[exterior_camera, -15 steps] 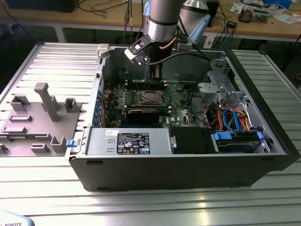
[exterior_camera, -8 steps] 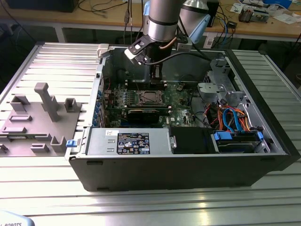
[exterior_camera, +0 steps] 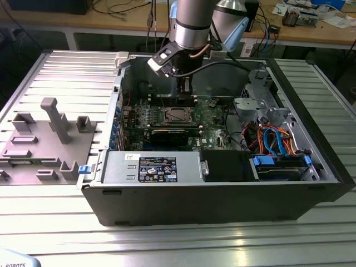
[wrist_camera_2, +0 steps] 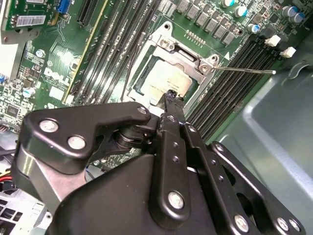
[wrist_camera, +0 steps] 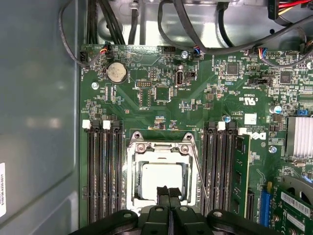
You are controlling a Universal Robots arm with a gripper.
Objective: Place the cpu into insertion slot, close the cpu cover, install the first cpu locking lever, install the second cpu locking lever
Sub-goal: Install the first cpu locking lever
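The cpu [wrist_camera: 161, 177] lies in the insertion slot [wrist_camera: 131, 188] on the green motherboard, its pale face showing through the window of the cpu cover [wrist_camera: 159, 148]. That silvery cover lies flat over it. A thin locking lever [wrist_camera: 200, 178] slants out beside the socket, and its free end [wrist_camera_2: 254, 71] stands away over the memory slots. My gripper [wrist_camera: 168, 191] hovers just above the socket's edge with its black fingers pressed together and nothing between them. In the exterior view the gripper [exterior_camera: 186, 89] hangs inside the case above the socket [exterior_camera: 177, 115].
Black memory slots [wrist_camera: 102, 171] flank the socket on both sides. The grey case wall [wrist_camera: 39, 122] stands close by. Cables [wrist_camera: 195, 29] run past the board's edge. A grey power-supply box [exterior_camera: 150, 167] and drive bays with blue cables [exterior_camera: 278, 144] fill the case's near side.
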